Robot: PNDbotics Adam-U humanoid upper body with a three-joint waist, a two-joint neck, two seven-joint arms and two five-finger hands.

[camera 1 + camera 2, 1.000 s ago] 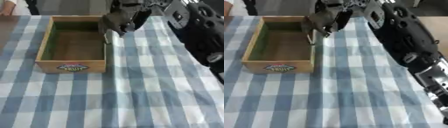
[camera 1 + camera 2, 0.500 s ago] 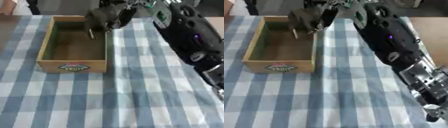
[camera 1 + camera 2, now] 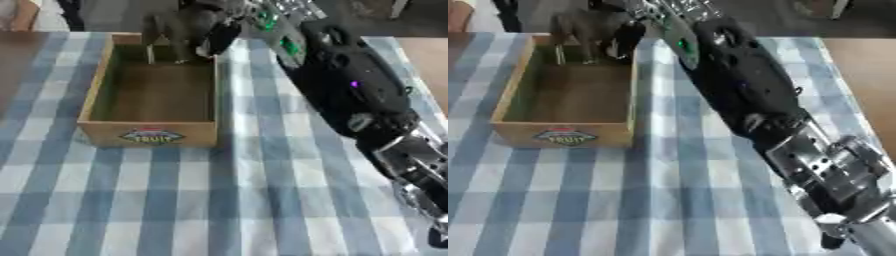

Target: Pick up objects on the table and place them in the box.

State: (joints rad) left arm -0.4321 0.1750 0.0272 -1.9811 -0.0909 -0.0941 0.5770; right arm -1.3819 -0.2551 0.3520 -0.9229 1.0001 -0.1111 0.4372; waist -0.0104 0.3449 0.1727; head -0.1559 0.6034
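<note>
A wooden box point(image 3: 94, 95) with a coloured label on its front wall stands on the checked cloth at the left. Its brown floor shows nothing lying in it. My right arm point(image 3: 350, 90) reaches across from the lower right. My right hand point(image 3: 194, 24) hangs over the far end of the box with its fingers curled. A thin pale piece points down from the hand into the box; I cannot make out what it is. My left hand shows in neither view.
A blue and white checked cloth point(image 3: 219, 200) covers the table in front of the box. Bare brown tabletop point(image 3: 429, 55) shows at the far right. Dark floor and furniture lie beyond the far edge.
My right hand has moved left and away from me, from above the box's right wall to above its far end, and the thin pale piece has moved along with it.
</note>
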